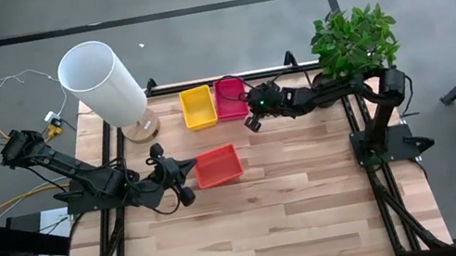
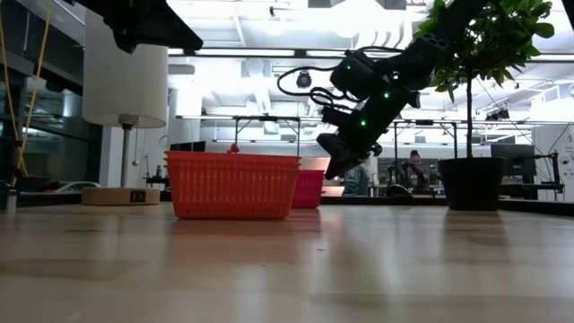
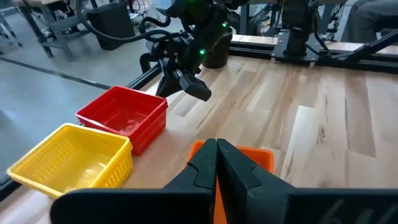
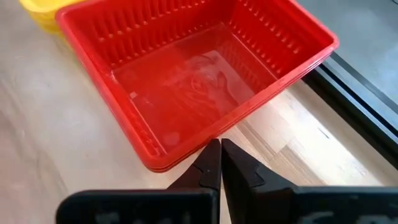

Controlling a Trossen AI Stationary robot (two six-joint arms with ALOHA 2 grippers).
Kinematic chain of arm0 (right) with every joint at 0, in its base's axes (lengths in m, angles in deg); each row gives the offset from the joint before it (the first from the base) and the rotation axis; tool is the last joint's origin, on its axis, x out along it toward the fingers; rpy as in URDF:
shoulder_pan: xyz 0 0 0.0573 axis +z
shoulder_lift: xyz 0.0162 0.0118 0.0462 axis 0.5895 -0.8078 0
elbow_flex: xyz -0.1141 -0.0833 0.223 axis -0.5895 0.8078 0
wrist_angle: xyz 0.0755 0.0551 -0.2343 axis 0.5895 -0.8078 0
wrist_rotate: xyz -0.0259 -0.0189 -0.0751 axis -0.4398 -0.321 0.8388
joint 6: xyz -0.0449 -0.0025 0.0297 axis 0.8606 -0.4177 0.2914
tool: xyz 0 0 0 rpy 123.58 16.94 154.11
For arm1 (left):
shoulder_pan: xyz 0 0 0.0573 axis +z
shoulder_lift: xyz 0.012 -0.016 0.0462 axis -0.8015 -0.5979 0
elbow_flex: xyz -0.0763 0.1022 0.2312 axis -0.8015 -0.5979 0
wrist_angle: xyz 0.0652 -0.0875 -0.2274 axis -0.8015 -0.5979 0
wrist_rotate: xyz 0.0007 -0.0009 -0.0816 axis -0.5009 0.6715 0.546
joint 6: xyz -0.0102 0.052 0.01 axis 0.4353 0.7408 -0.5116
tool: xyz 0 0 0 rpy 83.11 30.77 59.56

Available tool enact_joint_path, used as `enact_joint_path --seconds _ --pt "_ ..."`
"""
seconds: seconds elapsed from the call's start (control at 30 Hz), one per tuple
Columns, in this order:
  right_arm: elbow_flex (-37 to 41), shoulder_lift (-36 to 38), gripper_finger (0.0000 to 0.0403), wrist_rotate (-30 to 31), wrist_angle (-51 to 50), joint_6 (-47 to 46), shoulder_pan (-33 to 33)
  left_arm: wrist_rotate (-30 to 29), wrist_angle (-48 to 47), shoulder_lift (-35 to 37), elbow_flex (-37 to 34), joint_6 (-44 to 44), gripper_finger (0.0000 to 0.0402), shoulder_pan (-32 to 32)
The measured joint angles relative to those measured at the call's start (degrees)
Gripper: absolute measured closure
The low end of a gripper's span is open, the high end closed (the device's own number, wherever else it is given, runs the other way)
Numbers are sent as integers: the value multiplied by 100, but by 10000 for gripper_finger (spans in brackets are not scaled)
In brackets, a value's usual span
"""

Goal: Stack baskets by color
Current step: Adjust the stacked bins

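A yellow basket (image 1: 198, 107) and a magenta-red basket (image 1: 230, 97) stand side by side on the table at its far edge. An orange basket (image 1: 218, 165) stands alone nearer the middle. My left gripper (image 1: 186, 166) is shut and hovers just left of the orange basket (image 3: 264, 160), above its rim. My right gripper (image 1: 252, 124) is shut and slants down beside the near right corner of the magenta-red basket (image 4: 186, 81). In the left wrist view its fingertips (image 3: 199, 92) are right at that basket's rim.
A tall white cylinder on a round base (image 1: 103, 80) stands at the far left corner, close to the yellow basket. A potted plant (image 1: 353, 38) stands at the far right. Black frame rails (image 1: 292, 65) run along the far edge. Bare wood lies toward the near edge.
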Motion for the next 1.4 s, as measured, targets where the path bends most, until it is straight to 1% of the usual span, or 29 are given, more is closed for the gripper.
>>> enact_joint_path --seconds 0.1,0.17,0.2,0.23,0.37,0.43,0.5,0.6,0.73,0.83,1.0,1.1,1.23,1.4 --pt "0 6 403 18 -18 78 -4 -184 4 0 0 156 401 82" --pt "0 64 403 28 -75 114 -6 -390 7 0 0 268 401 264" --pt "0 111 403 37 -63 131 -6 -377 7 0 0 320 402 424" --pt "0 173 403 33 -70 132 -6 -277 5 0 0 364 402 624" --pt "0 426 403 7 -69 204 -13 603 -80 -51 2 249 401 1547" --pt "0 551 403 14 -176 251 -13 742 -375 -190 8 24 402 1918" --pt "0 638 403 11 -281 251 -13 612 -771 -358 7 -200 401 2153" --pt "0 664 403 7 -339 256 -13 114 -1233 -769 -1 -673 401 2281" --pt "0 664 403 5 -341 278 -17 -162 -1326 -1453 -4 -1237 402 2317" --pt "0 664 403 -12 -338 316 -17 -184 -1325 -1966 -4 -1545 402 2503" --pt "0 664 403 -226 -326 323 -17 289 -990 -2573 -4 -1523 401 3164" --pt "0 664 403 -257 -312 322 -17 374 -587 -2764 -7 -1255 401 3519" --pt "0 664 403 -307 -314 323 -17 593 -40 -2787 -7 -953 401 3840" --pt "0 664 403 -406 -312 376 -17 883 550 -2763 -7 -475 401 3976"
